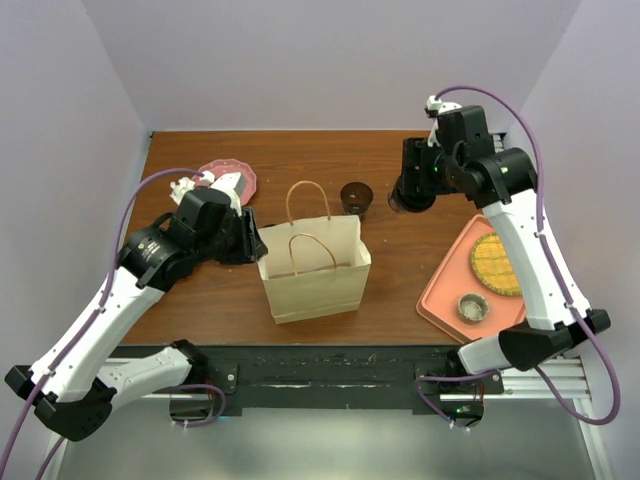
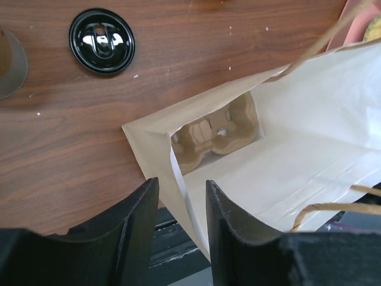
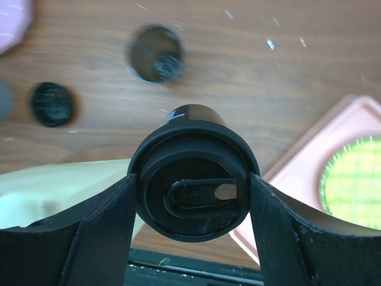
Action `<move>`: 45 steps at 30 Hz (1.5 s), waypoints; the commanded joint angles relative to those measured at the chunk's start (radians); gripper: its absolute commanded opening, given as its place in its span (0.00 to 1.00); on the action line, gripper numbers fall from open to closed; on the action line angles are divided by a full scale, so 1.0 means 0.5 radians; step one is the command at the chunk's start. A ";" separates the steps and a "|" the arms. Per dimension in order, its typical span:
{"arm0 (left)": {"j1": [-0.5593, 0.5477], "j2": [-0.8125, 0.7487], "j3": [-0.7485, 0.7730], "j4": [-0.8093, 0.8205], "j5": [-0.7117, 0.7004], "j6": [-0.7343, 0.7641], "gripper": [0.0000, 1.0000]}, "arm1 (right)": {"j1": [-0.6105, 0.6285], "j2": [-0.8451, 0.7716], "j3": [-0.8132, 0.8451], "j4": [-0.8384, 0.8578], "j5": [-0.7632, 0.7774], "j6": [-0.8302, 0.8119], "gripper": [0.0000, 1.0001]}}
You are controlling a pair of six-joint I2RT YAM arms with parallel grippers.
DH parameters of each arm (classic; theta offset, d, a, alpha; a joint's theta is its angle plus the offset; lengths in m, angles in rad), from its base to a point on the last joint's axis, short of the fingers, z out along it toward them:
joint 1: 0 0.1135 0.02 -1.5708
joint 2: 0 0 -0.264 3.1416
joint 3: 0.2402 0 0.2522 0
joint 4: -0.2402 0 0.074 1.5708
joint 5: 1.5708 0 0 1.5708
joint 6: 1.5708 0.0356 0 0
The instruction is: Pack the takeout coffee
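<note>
clamped on the takeout coffee [image 3: 193, 199] with the right gripper [image 3: 193, 179]: one finger pressed to each side of the round black lid, lid toward the wrist camera, dark cup body pointing away toward the wood. held at the far right of the brown wooden table [image 1: 400, 270], well right of the bag and near the tray's far corner; well clear of the tabletop.

just left of the coffee, apart from it: a small dark open cup [image 1: 356, 196], standing beyond the bag's far right corner.

in the middle of the table: an upright paper bag [image 1: 313, 275], mouth open, two twine handles up. at its bottom, seen from the left wrist: a moulded pulp cup carrier [image 2: 217, 134].

at the bag's left side: the left gripper [image 2: 181, 190], jaws apart, with the bag's corner edge in the gap between them.

past that corner, on bare wood: a loose flat black lid [image 2: 102, 41], with a greyish round thing [image 2: 9, 62] cut off at the frame's left edge.

far left of the table: a pink plate [image 1: 235, 172], partly hidden by the left arm.

near right: a salmon tray [image 1: 447, 285] carrying a yellow woven round [image 1: 497, 263] and a small grey round container [image 1: 473, 307].
</note>
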 commanded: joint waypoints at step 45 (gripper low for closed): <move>0.004 -0.354 -0.386 0.817 0.266 0.083 0.00 | 1.836 -0.052 0.207 0.051 0.499 -0.719 0.40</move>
